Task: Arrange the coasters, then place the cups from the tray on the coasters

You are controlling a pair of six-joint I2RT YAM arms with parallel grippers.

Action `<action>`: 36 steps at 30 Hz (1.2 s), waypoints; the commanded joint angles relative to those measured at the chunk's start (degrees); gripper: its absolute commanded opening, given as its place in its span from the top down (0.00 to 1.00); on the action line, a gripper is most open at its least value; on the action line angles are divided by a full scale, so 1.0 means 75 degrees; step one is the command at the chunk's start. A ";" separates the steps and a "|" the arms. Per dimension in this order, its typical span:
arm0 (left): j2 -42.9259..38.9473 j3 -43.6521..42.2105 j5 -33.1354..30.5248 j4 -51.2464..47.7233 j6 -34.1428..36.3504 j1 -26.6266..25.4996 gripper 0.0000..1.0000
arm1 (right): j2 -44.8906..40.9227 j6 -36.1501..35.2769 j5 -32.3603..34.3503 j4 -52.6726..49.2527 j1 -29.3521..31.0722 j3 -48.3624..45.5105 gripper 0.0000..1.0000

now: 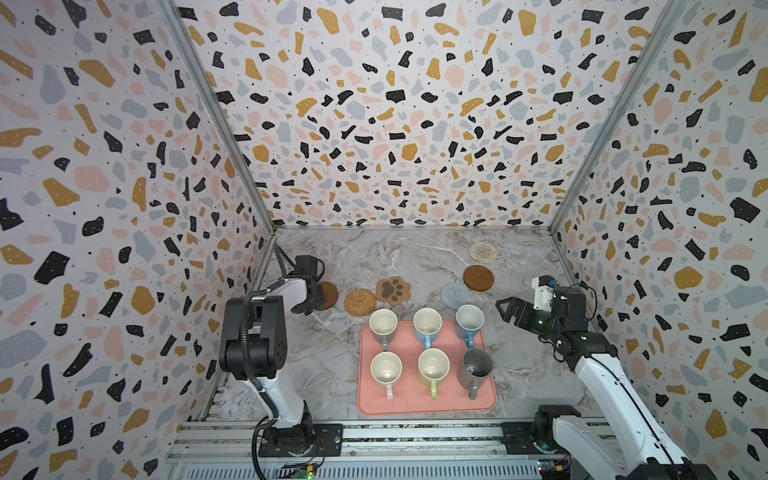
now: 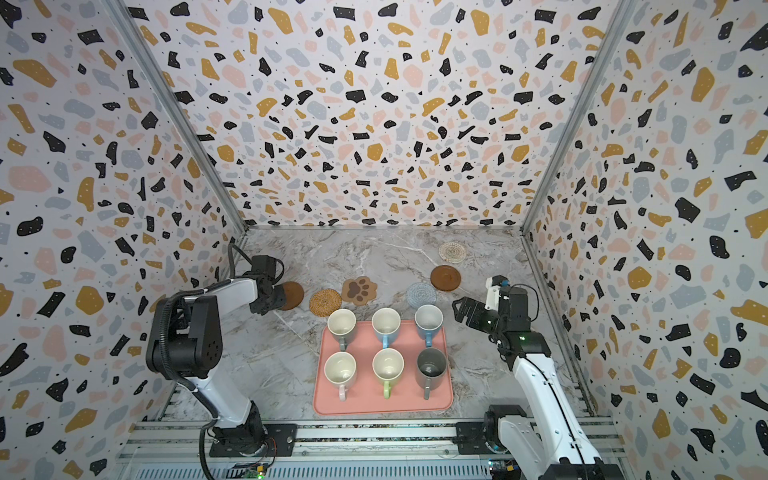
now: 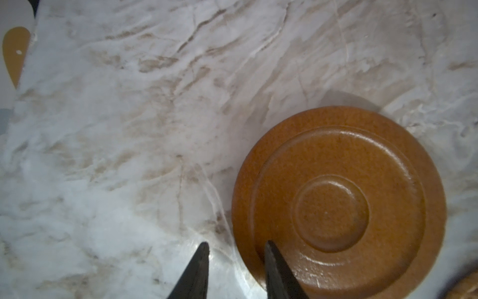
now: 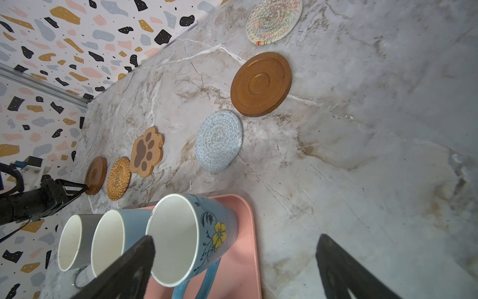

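Left gripper (image 3: 236,246) at the leftmost coaster (image 3: 336,207) — cups (image 1: 427,322) on the tray (image 1: 419,409).
I see its jaws narrowly parted astride the coaster's rim on the desk (image 1: 328,365), clamping nothing; right of the tray my right gripper (image 4: 235,239) hovers wide open, empty.

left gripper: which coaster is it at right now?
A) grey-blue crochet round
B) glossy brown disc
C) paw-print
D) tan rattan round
B: in the left wrist view the left gripper has its fingers astride the rim of the glossy brown disc, one over the disc and one over the marble top.
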 commanded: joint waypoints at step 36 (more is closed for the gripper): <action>-0.0630 -0.0857 0.1107 -0.0010 -0.0234 -0.0261 0.61 | -0.0221 0.0102 -0.0007 -0.0024 0.0027 -0.0220 0.01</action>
